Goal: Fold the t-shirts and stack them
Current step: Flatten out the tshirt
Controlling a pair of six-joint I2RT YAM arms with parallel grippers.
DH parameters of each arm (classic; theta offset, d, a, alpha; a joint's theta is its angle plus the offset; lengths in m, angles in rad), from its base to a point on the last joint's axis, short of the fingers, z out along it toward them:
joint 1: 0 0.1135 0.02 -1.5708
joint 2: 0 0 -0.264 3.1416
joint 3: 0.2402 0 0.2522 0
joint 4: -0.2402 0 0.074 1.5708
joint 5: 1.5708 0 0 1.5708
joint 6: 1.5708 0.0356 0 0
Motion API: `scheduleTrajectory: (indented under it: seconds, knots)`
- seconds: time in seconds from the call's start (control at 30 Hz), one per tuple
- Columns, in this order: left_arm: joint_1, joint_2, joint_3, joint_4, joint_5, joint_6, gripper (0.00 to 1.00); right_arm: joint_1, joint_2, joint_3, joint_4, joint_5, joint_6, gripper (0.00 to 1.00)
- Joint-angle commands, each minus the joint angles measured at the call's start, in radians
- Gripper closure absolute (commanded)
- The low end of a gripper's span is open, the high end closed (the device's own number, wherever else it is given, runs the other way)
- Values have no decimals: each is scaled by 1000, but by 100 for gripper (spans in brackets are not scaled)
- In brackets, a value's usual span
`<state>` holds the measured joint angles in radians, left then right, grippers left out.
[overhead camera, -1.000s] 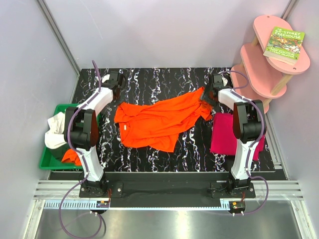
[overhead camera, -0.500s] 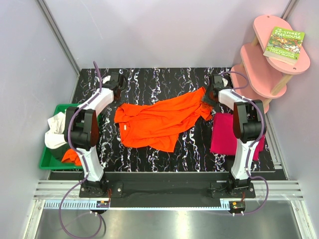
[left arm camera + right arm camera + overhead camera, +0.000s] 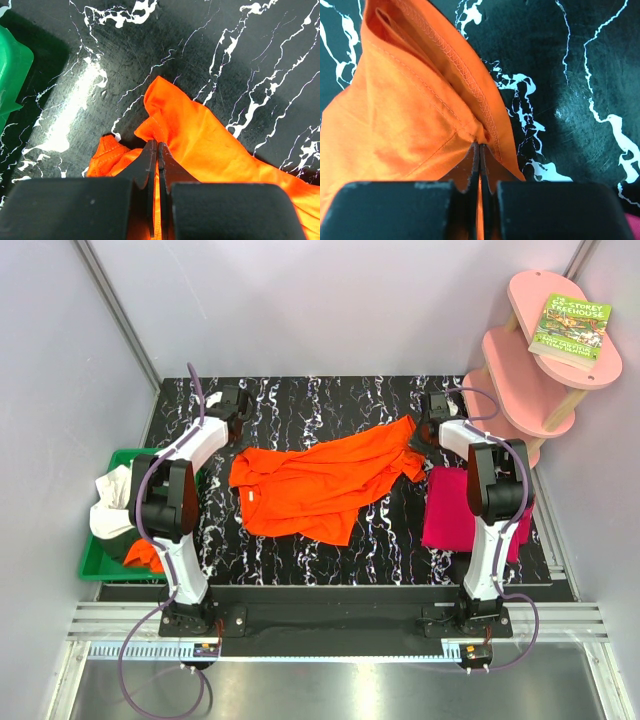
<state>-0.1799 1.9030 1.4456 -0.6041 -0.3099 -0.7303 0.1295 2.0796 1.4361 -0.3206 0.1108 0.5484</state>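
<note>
A bright orange t-shirt (image 3: 320, 485) lies crumpled and spread across the middle of the black marbled table. My left gripper (image 3: 238, 412) is at its far left end. In the left wrist view that gripper (image 3: 158, 145) is shut on a fold of the orange cloth (image 3: 210, 145) near the ribbed collar. My right gripper (image 3: 416, 435) is at the shirt's far right corner. The right wrist view shows it (image 3: 479, 146) shut on the stitched hem (image 3: 410, 110). A folded magenta-pink t-shirt (image 3: 450, 510) lies flat beside the right arm.
A green bin (image 3: 100, 565) stands at the table's left edge, holding a white shirt (image 3: 110, 500) and an orange one (image 3: 145, 555). A pink tiered shelf (image 3: 535, 370) with a book (image 3: 570, 330) stands at the back right. Grey walls close in on three sides.
My right gripper has closed from open onto the orange shirt's hem at the right corner. The left gripper has stayed shut on the cloth, and the shirt has barely moved.
</note>
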Motion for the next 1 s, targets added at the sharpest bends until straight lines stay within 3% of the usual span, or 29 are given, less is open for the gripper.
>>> scheduleTrajectory:
  seconds: [0.0, 0.47, 0.97]
  knots:
    - [-6, -38, 2, 12, 2, 11, 100, -4, -1, 27, 0, -7, 7, 100]
    - [-30, -71, 4, 10, 2, 16, 100, -5, -262, 156, -9, 3, -5, 100]
    - [-61, -113, -50, 4, -14, 11, 100, -2, -329, 0, -6, 20, 1, 100]
